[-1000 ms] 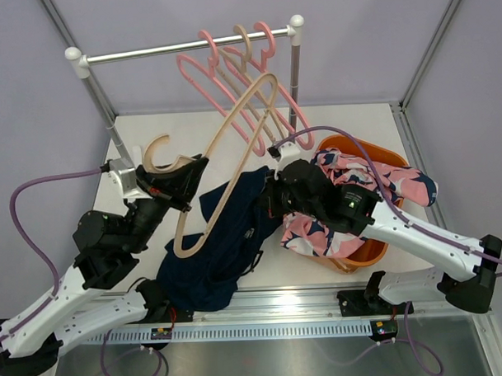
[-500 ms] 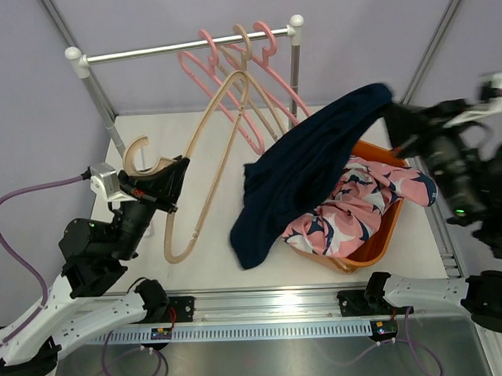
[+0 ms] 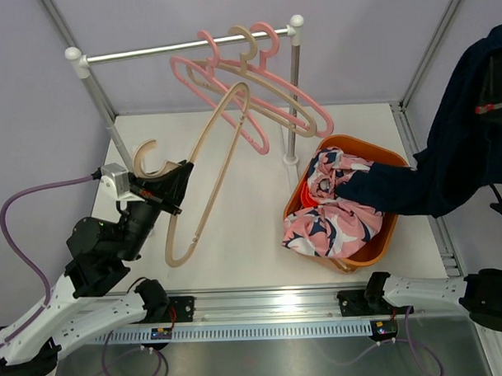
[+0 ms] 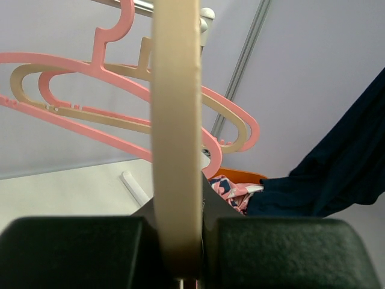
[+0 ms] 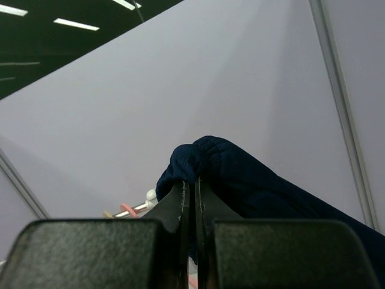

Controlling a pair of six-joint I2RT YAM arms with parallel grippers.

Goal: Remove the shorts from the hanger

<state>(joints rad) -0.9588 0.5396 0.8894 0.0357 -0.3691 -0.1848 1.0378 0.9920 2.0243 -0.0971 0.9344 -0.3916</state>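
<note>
Two tools are in use, and both are clamped fully down. The right tool [image 5: 191, 183], raised high to the right of the orange tub [image 3: 348, 142], pinches a bunched edge of the navy shorts [image 3: 456, 156]. The garment hangs from that grip, and its lower end trails over the right rim of the tub and lies on the pink patterned shorts [image 3: 331, 226] inside it. The left tool [image 3: 173, 187], well to the left of the tub, grips a bare beige hanger [image 3: 209, 156] just below its hook. The loop of this hanger slants up toward the rail [image 3: 180, 48] behind the tub, where three more bare hangers [image 3: 256, 105] hang. The navy shorts appear clear of the hanger, so deposit into the tub is judged the step in hand. Hazards: most of the fabric hangs outside the rim, so release at this position would likely let its weight pull the trailing end out and drop the garment beside the tub or off the worktop [image 3: 253, 237]. Further lifting could drag the pink patterned shorts out. Swinging the held hanger could snag those on the rail.
</note>
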